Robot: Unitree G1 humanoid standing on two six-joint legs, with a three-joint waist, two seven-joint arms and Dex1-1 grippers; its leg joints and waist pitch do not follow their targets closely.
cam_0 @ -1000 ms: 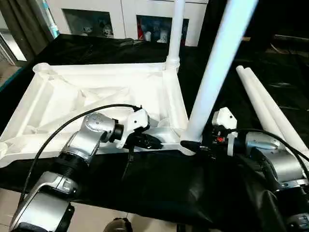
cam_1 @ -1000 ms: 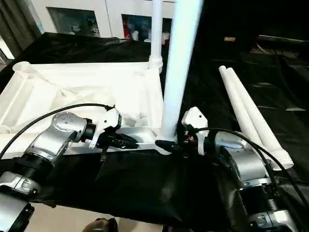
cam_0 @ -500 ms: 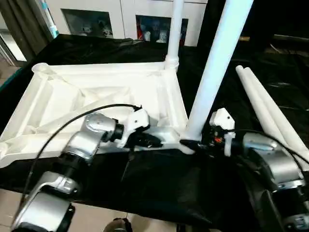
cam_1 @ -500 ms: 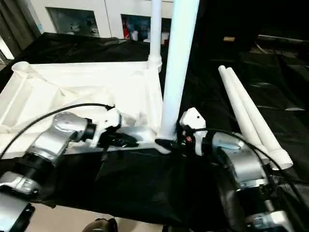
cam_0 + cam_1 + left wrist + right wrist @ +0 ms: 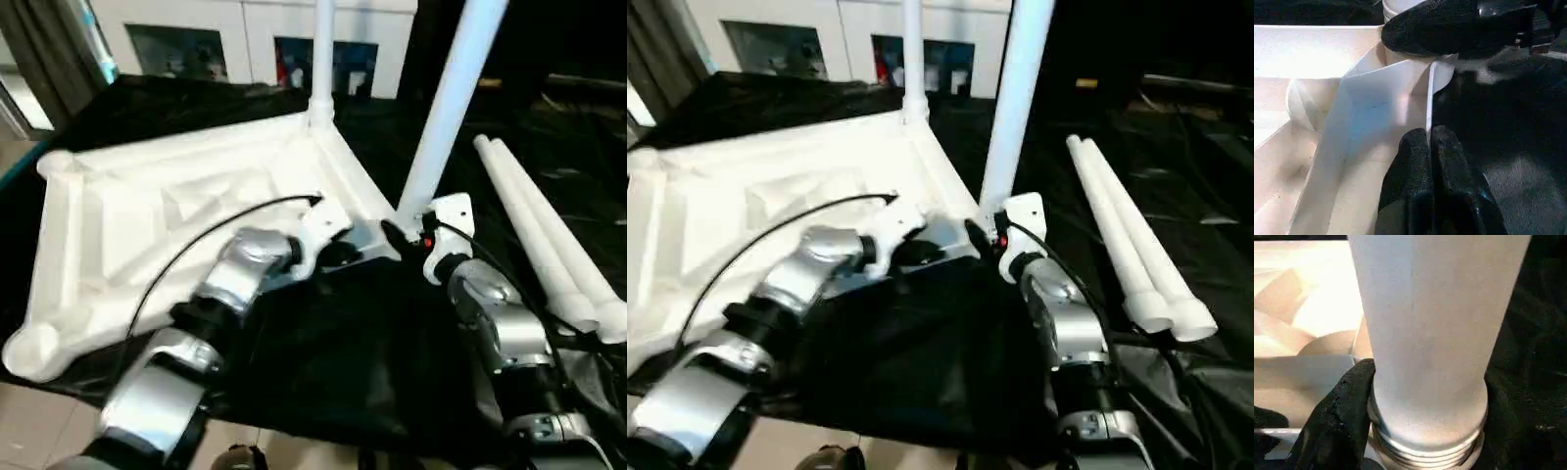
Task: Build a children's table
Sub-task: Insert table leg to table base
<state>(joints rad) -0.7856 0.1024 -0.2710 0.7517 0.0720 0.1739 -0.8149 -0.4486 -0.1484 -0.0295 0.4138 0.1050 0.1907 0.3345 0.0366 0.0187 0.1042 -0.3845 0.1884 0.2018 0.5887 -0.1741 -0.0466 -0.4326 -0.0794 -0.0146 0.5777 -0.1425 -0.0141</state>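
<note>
Two grippers work at the near right corner of the upturned table top [image 5: 176, 206], which lies ribbed side up on the black cloth [image 5: 323, 362]. Compared with a second ago, the top sits turned in the head views, its near right corner swung further from the robot and toward the middle of the picture, though the camera itself has also shifted. One leg [image 5: 321, 59] stands upright in the far right corner socket, as it did before. A second leg [image 5: 446, 108] rises at a slant from the near right corner socket [image 5: 1415, 54], and it looks about as steeply upright as a second ago. The right gripper [image 5: 1425, 396] is clasped around this leg's lower end just above its ringed collar, a black finger [image 5: 1339, 416] pressed against each side of the tube; its jaws are narrower than they were a second ago. The left gripper [image 5: 1431, 147] is clenched tight, its two fingers pressed together, with the tips resting at the thin edge of the top's rim wall close to that same corner. Two more legs [image 5: 544, 230] lie side by side, touching, on the cloth to the right, well apart from the top, unchanged.
</note>
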